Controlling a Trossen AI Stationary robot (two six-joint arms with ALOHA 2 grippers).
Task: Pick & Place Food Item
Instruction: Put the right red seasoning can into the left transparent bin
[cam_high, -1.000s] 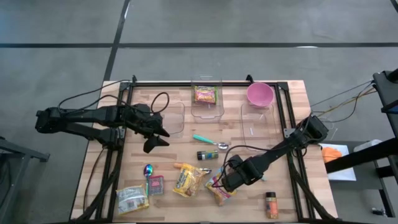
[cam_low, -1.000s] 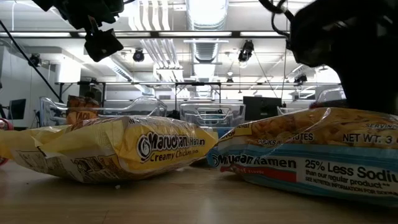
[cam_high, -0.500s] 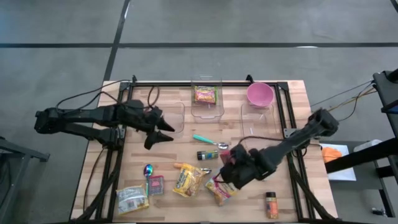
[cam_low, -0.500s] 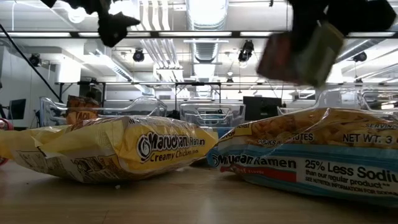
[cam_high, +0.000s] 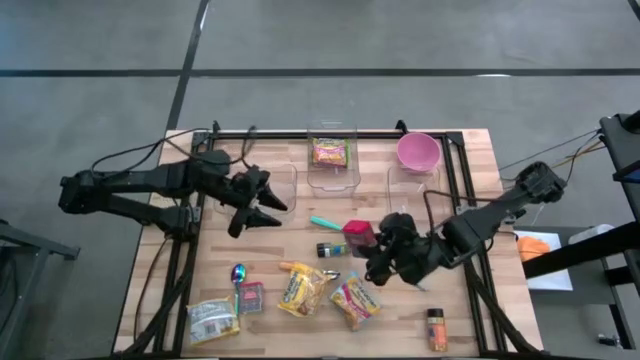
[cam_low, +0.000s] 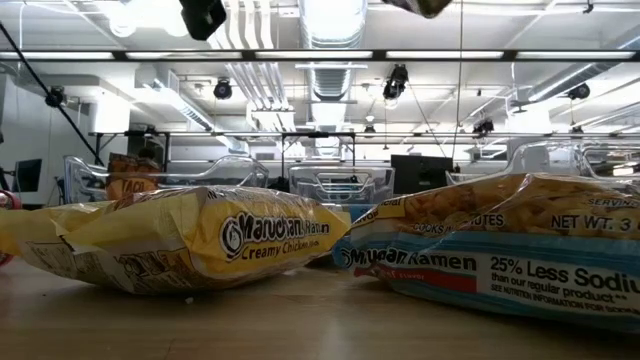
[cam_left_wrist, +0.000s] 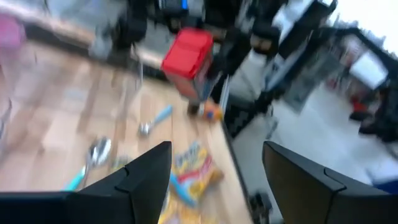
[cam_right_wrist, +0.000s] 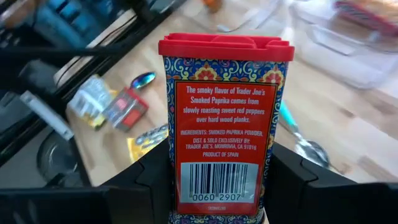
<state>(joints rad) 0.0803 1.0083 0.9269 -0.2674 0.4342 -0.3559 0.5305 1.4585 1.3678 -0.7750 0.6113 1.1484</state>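
Note:
A smoked paprika tin with a red lid hangs over the middle of the table, with my right gripper shut on it. In the left wrist view the tin shows farther off, in the air. My left gripper stands open above the table's left half, beside a clear container, with nothing between its fingers. In the low view only the tin's lower end and my left gripper show, at the picture's top. My right gripper pinches the tin's two narrow sides between its two fingers, at the tin's lower end, away from the lid. The fingers come slanting down from the table's right side. The tin is lifted clear of the table, lid end up.
Ramen packets lie near the front edge, in front of the lifted tin. A teal spoon, a dark spice bottle and a spice jar lie about. At the back stand a clear tub holding a packet and a pink bowl.
My right gripper has risen from beside the ramen packets and gone toward the far edge, turning as it went, with the tin lifted clear of the table. My left gripper has gone up and a little toward the far edge, still open.

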